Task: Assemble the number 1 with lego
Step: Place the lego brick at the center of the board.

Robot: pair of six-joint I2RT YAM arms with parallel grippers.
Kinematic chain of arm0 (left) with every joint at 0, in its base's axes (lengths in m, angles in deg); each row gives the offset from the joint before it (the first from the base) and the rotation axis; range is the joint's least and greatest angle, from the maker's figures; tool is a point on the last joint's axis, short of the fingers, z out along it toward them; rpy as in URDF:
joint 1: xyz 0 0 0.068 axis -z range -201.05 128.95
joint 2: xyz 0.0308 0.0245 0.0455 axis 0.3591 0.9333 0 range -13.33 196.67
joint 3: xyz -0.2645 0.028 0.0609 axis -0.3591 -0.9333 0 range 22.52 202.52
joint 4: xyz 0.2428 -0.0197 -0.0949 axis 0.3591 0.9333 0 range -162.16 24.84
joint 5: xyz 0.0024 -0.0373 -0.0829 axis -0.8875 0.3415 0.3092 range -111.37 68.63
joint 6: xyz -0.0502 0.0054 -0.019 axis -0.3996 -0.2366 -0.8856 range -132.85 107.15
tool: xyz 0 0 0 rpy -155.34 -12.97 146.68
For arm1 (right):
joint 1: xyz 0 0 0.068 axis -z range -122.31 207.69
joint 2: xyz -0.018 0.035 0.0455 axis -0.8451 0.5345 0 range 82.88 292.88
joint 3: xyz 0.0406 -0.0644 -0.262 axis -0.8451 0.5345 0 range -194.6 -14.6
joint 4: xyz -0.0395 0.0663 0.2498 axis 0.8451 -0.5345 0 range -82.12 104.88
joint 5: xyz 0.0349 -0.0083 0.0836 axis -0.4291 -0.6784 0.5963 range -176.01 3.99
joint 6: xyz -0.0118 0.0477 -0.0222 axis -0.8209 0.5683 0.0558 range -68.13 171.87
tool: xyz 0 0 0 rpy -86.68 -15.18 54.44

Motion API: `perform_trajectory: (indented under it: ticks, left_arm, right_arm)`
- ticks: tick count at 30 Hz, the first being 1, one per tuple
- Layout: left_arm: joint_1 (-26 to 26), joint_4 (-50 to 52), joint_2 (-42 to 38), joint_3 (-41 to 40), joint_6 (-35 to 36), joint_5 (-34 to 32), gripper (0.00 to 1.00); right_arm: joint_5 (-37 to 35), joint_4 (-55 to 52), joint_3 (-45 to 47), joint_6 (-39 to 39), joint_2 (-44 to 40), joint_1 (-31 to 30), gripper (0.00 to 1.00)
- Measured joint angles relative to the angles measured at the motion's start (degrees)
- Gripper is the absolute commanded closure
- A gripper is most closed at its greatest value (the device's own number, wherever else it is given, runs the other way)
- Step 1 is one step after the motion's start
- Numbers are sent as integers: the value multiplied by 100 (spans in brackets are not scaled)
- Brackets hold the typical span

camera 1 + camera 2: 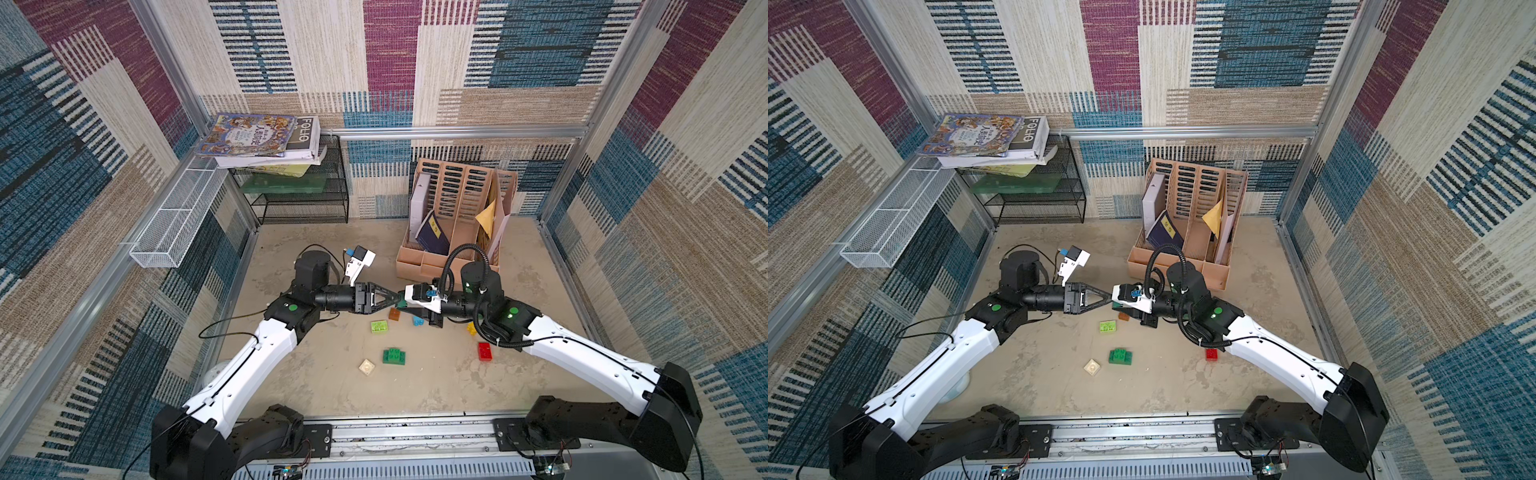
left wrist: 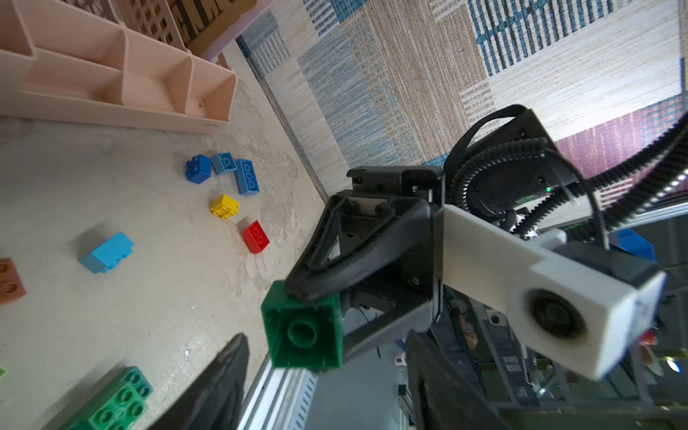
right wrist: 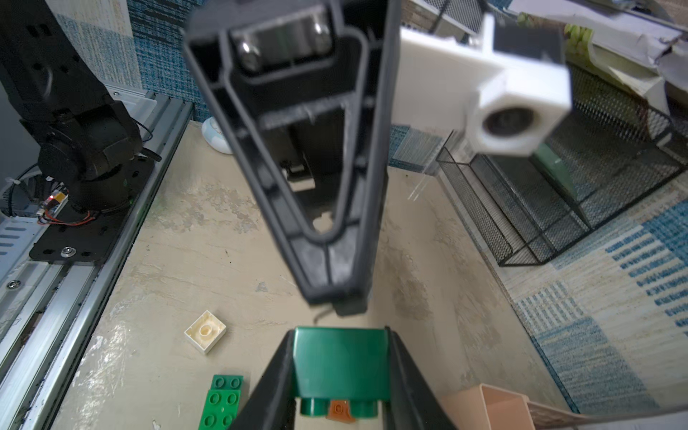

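A dark green lego brick [image 3: 340,363] hangs above the table, and my right gripper [image 3: 340,357] is shut on its two sides. In the left wrist view the same brick [image 2: 301,331] shows its hollow underside. My left gripper [image 2: 327,337] is open, its fingers apart on either side and not touching the brick. In both top views the two grippers meet tip to tip at mid-table, left [image 1: 395,299] and right [image 1: 405,306]. On the table lie loose lego: lime [image 1: 379,326], brown [image 1: 394,314], blue [image 1: 418,320], yellow [image 1: 471,328], red [image 1: 484,351], a green stack [image 1: 394,356] and cream [image 1: 366,366].
A tan file organizer [image 1: 453,232] stands behind the right arm. A black mesh shelf [image 1: 303,195] with books on top is at the back left, and a white wire basket [image 1: 174,224] hangs on the left wall. More blue bricks [image 2: 223,171] lie near the right wall.
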Motion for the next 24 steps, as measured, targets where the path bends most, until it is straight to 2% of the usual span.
perform_trajectory:
  ticks: [3,7,10,13,17,24]
  left_arm:
    - [-2,313,-420,-245,293,-1058,26]
    - [-9,892,-780,-662,304,-3174,27]
    - [-15,1397,-813,-820,46,-4562,28]
    - [-24,1784,-772,-866,-306,-5504,28]
    - [-48,2070,-750,-953,-726,-6279,28]
    - [-63,2120,-699,-1005,-973,-6642,28]
  right_arm:
    - [-328,-352,385,339,-243,236,83]
    - [-940,-1145,522,1054,-149,229,86]
    - [-1368,-1832,212,1814,420,162,89]
    - [-1709,-2614,-385,2557,1346,120,95]
    - [-2039,-3501,-955,3176,2297,33,96]
    - [-2271,-4218,-1379,3720,3115,-15,88]
